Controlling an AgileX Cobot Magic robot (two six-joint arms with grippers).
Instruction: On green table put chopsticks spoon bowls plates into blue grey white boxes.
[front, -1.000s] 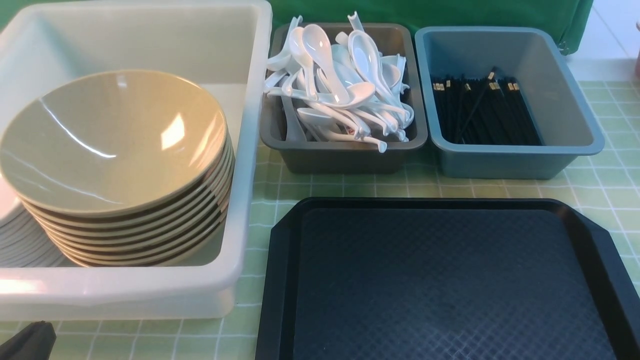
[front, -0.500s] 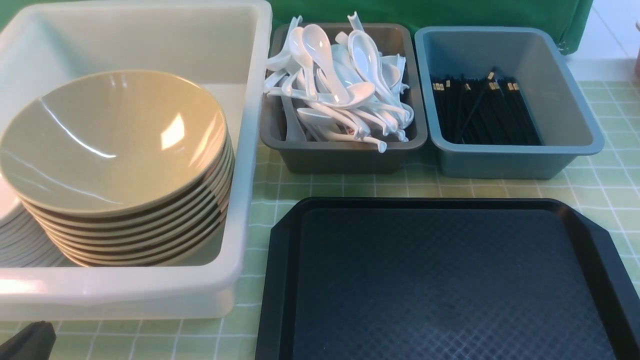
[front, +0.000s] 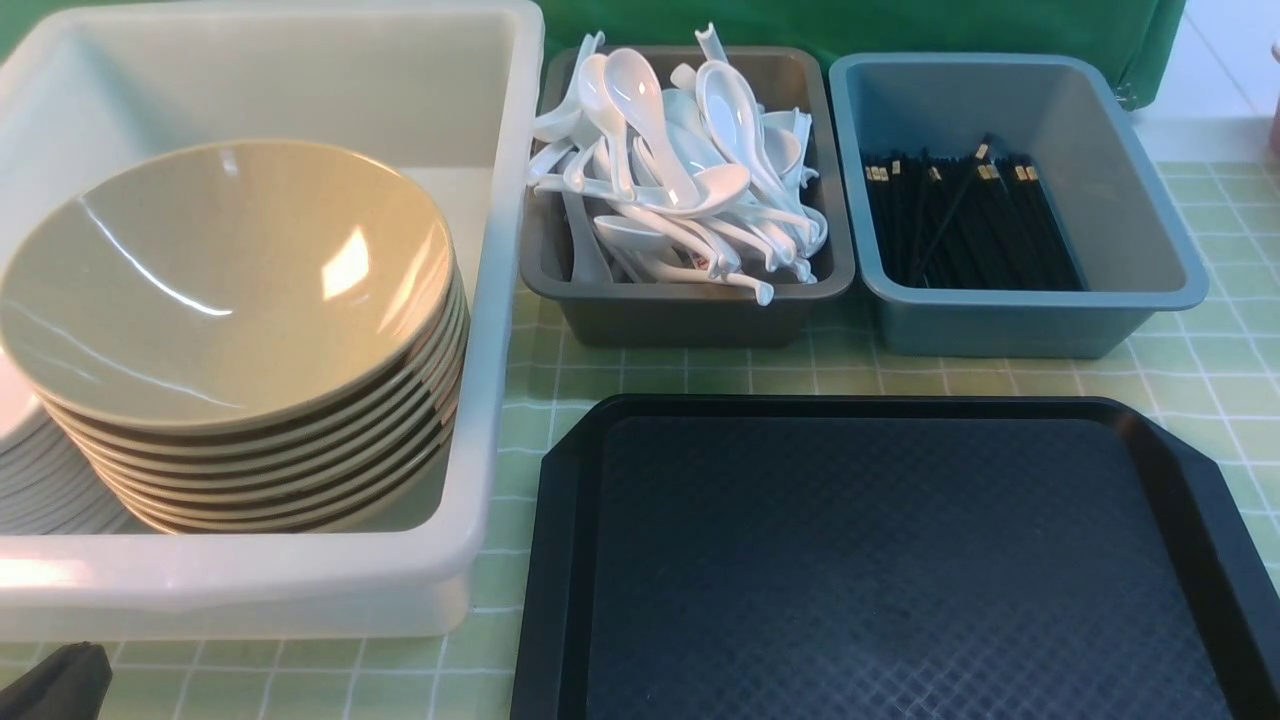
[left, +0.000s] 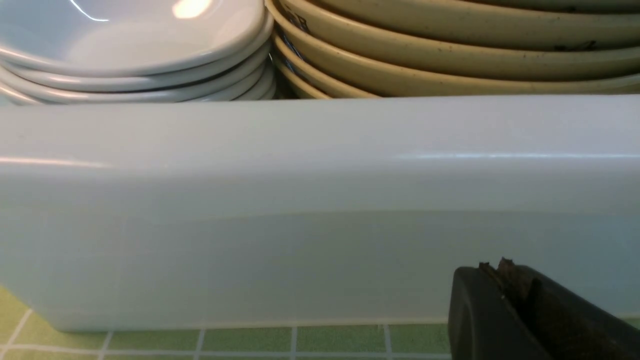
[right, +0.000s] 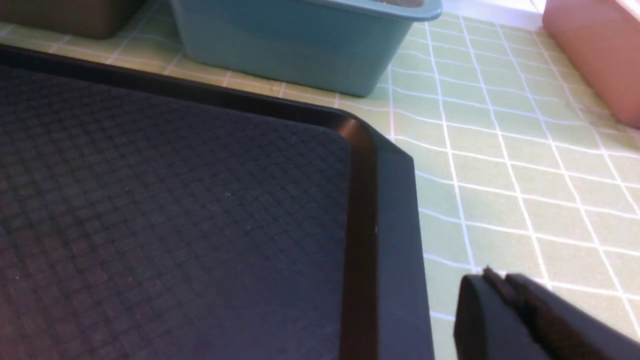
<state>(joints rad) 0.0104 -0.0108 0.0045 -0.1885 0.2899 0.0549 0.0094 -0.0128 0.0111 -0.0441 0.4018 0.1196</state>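
Leftmost on the green table (front: 1200, 370), my closed left gripper (left: 502, 272) sits before the white box (front: 300, 580) of bowls (front: 230, 300) and plates (left: 125, 45); spoons (front: 680, 170) fill the grey box (front: 690, 315); chopsticks (front: 960, 220) lie in the blue box (front: 1030, 320); my right gripper (right: 500, 282), closed and empty, hovers beside the black tray (front: 880, 560).

The left gripper (left: 505, 280) sits low, its dark jaws pressed together with nothing between them; only its tip shows at the near left corner of the front view (front: 60, 680). The right gripper (right: 500, 287) is likewise closed and empty, its jaws meeting in a thin seam, angled downward. It does not appear in the front view, and neither arm's upper links are visible.
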